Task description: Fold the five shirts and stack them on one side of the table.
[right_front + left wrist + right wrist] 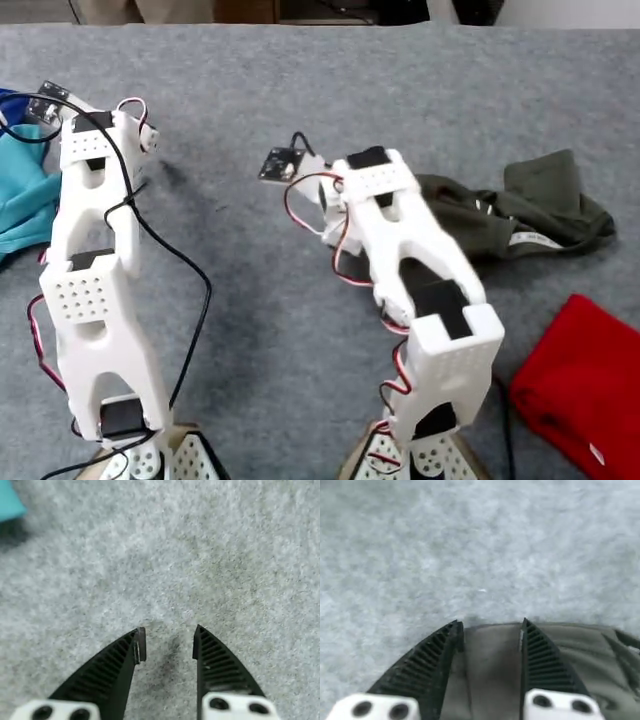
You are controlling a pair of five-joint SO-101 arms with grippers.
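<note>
At centre of tabletop (pixel 250 90): R tool (pixel 491 626) sits over edge of olive shirt (pixel 540 210), jaws apart, cloth edge between them, not yet pinched. L tool (pixel 169 630) also apart, over bare grey surface, teal shirt (pixel 25 200) near.

Judgement: olive shirt is crumpled. Pinch edge only, one layer, pull twd open middle to spread; L tool to take 2nd corner.

Room: wide bare area btwn arms & twd far edge. Red shirt (pixel 590 390) at R edge, teal at L edge; avoid snagging either.
</note>
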